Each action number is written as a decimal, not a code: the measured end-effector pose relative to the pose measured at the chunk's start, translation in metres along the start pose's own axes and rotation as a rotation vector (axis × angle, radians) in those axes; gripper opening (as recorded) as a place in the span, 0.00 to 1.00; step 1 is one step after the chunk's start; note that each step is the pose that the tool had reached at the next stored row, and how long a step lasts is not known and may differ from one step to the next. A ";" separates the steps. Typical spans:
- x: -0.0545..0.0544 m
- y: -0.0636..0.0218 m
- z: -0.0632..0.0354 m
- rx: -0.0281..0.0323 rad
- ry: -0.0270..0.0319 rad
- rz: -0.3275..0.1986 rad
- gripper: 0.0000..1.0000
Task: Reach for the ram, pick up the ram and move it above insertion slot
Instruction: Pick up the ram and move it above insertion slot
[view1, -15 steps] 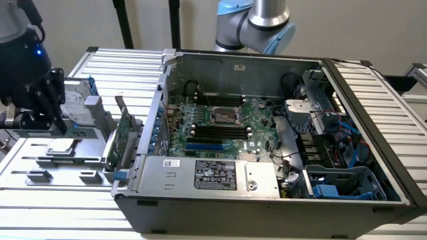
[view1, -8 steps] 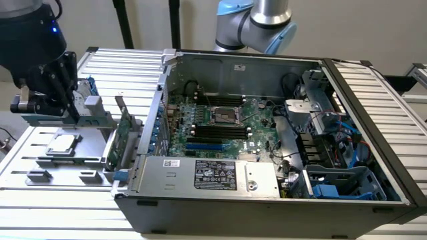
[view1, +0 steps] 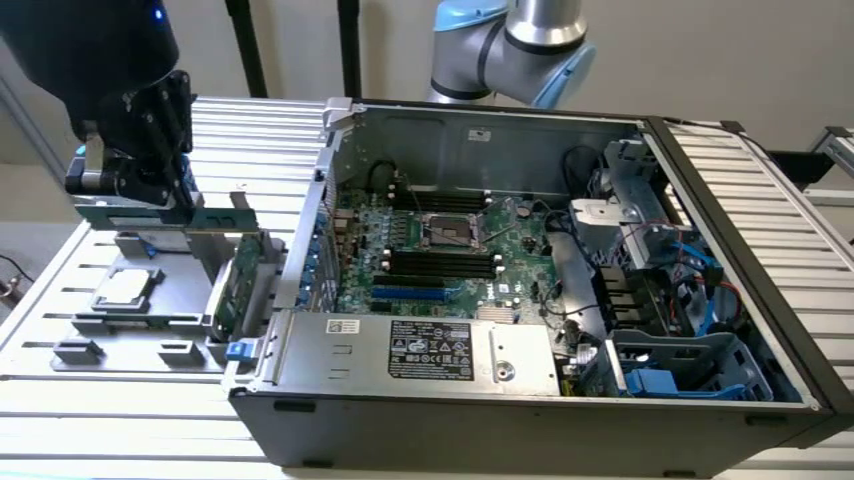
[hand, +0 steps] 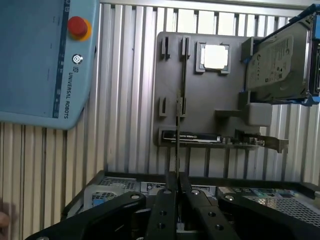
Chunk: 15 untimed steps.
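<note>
An open computer case (view1: 534, 260) is seen lying on the slatted tabletop (view1: 80, 440), motherboard exposed. To the exterior view's left of the case, a grey parts holder (view1: 134, 320) is placed, on which a processor (view1: 123, 288) and a green expansion card with a blue tab (view1: 240, 300) are carried; a hard drive (hand: 277, 57) is seen at the holder's edge in the wrist view. A Universal Robots teach pendant (hand: 45, 55) is seen lying beside the holder.

The tool (view1: 131, 195) is held above the holder, its fingers (hand: 162, 205) clenched on the ram (hand: 177, 135), which is seen edge-on in the wrist view as a thin upright strip raised clear of the holder.

Four parallel black memory sockets are counted on the motherboard; the insertion slot (view1: 441, 262) is among them, well apart from the ram. One shorter blue slot (view1: 416, 294) is noted just beside them.
</note>
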<state>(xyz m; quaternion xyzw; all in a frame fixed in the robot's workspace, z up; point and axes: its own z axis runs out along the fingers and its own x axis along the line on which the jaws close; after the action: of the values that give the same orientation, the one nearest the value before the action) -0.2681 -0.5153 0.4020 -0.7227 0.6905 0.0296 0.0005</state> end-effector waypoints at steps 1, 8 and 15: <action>0.000 -0.0047 -0.0015 0.0000 -0.0022 0.000 0.13; 0.001 -0.0361 -0.0072 0.0007 -0.0159 -0.001 0.13; 0.002 -0.0678 -0.0087 0.0010 -0.0228 -0.001 0.13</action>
<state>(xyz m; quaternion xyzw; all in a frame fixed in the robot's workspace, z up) -0.2000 -0.5149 0.4079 -0.7227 0.6901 0.0375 0.0088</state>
